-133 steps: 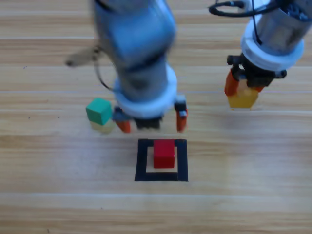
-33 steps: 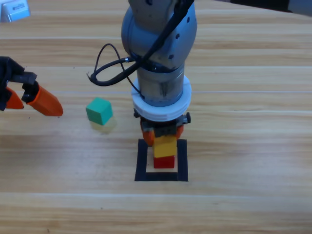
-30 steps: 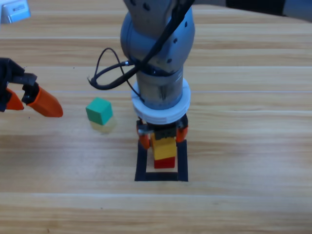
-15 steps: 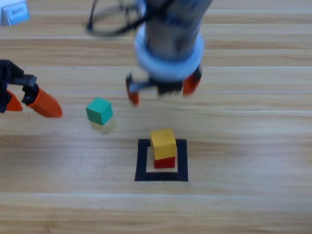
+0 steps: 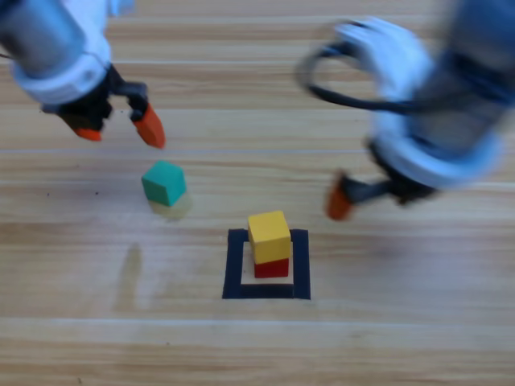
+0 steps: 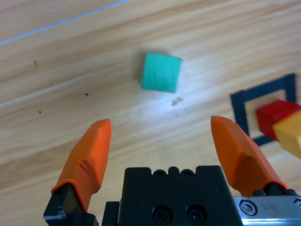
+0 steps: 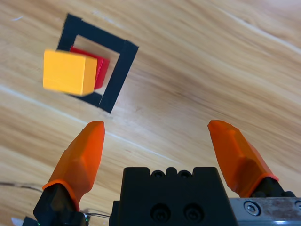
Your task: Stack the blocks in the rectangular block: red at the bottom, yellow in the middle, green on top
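Yellow cube [image 5: 269, 227] atop red cube [image 5: 272, 267] inside tape square [image 5: 233, 265], mid-table; green cube [image 5: 164, 182] lone, toward table's left. Left gripper [image 5: 117, 129] above it, jaws apart; right gripper [image 7: 157, 146] likewise empty. Risk: off-centre pinch nudges green away

Pale wooden table [image 5: 418, 338] with streaky grain and a soft sheen; small teal-green cube [image 5: 164, 183], yellow cube [image 5: 269, 236] and red cube [image 5: 273, 268] look matt and smooth
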Robot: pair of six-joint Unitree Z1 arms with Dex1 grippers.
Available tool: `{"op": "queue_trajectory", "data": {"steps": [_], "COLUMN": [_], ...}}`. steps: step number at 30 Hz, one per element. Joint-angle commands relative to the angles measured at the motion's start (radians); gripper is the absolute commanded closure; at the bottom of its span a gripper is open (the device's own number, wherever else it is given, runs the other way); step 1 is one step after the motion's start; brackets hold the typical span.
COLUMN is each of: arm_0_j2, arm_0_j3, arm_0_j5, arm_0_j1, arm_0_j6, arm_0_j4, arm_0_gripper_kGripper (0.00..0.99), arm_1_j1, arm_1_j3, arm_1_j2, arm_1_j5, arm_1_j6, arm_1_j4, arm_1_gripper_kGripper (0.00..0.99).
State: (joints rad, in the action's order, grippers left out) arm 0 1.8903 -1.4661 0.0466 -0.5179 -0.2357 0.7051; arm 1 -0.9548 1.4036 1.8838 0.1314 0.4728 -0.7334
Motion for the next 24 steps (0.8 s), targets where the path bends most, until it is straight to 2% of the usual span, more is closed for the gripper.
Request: {"op": "queue_trajectory", "data": {"steps": [1, 7, 19, 24], "arm_0_j2": [0.228, 0.279, 0.251, 0.219], "arm_0_j3": [-0.145, -0.152, -0.149, -0.145], "arm_0_j5": [-0.077, -0.077, -0.027, -0.033], "arm_0_j1": [0.018, 0.01, -0.011, -0.016], "arm_0_j6": [0.023, 0.088, 0.15, 0.135], "arm_0_j4": [0.1, 0.099, 0.1, 0.099], "arm_0_gripper_kGripper": [0.08, 0.082, 0.082, 0.082], "arm_1_j1": [0.076, 0.074, 0.074, 0.074], "arm_1_j3": [-0.12, -0.063, -0.052, -0.045], "arm_1_j2": [-0.187, -0.081, -0.046, -0.035], "arm_1_j5": [-0.029, -0.104, -0.09, -0.082], "arm_1_j6": [-0.106, -0.143, -0.146, -0.146], "arm_1_j4": [0.108, 0.034, 0.032, 0.028], "arm_1_gripper_kGripper": [0.0, 0.001, 0.002, 0.002]}}
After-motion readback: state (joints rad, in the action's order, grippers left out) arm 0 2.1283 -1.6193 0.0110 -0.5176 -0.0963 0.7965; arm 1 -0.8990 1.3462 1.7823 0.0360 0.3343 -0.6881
